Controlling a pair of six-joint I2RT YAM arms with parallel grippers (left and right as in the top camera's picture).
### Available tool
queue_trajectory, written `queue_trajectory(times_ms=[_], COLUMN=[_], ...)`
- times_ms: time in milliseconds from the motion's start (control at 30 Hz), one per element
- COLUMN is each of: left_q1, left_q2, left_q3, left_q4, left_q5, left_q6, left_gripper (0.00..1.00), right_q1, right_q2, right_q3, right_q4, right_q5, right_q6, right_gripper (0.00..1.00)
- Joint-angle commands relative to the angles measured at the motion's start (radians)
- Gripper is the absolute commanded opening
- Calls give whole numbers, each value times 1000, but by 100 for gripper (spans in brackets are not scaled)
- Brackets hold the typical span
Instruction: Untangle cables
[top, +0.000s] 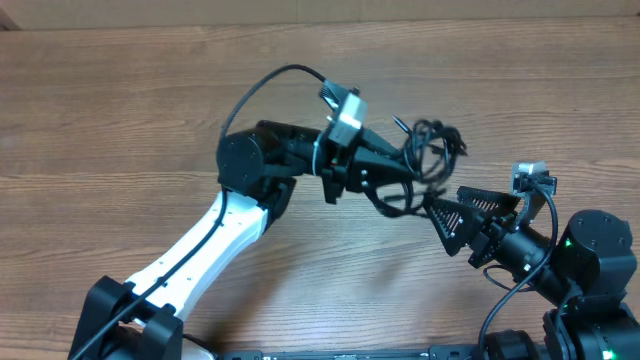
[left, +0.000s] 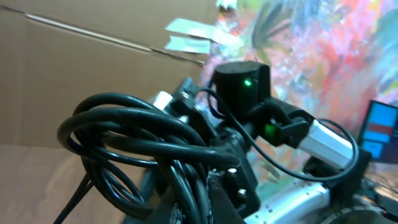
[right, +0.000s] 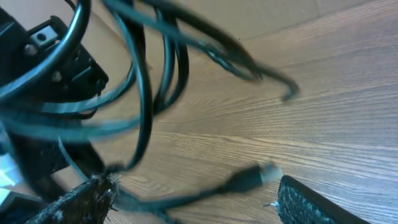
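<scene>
The cables (top: 432, 148) are a knot of thin black cords lifted off the wooden table (top: 120, 120) at centre right. My left gripper (top: 402, 178) is shut on the cables; in the left wrist view the loops (left: 124, 140) bunch just above its fingers (left: 214, 196). My right gripper (top: 445, 198) stands open right beside the knot's lower loop, pointing up-left. In the right wrist view a strand ending in a silver-tipped plug (right: 255, 176) hangs between its open fingers (right: 311, 205), while other cords (right: 146, 81) sway blurred above. I cannot tell whether the fingers touch a cord.
The left arm's white link (top: 200, 250) runs from the bottom left towards the centre. The right arm's base (top: 590, 250) sits at the bottom right. A cardboard wall (left: 93, 68) stands behind the table.
</scene>
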Motion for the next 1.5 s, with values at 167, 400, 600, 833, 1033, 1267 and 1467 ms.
queue_trajectory(times_ms=[167,400,600,833,1033,1267,1467], left_q1=[-63,-63,-63,-61,-62,-59,-58], left_q2=[-5,-5,-5,-5,-5,-5,-5], left_q3=[20,20,19,19,19,19,19], left_q4=[13,13,12,12,12,13,58], left_q5=[87,272,278,278,278,277,277], left_q6=[-39,-145,-207,-228,-259,-241,-237], left_gripper=[4,4,4,4,4,4,4], right_q1=[3,3,3,3,3,3,3], right_q2=[-7,-7,-7,-8,-8,-8,-8], right_q3=[33,33,33,33,33,34,95], right_q4=[-90,-87,-89,-105,-140,-146,-227], right_q5=[198,240,239,292,380,409,510], right_q6=[-2,50,50,50,50,80,79], right_gripper=[90,93,93,93,95,97,100])
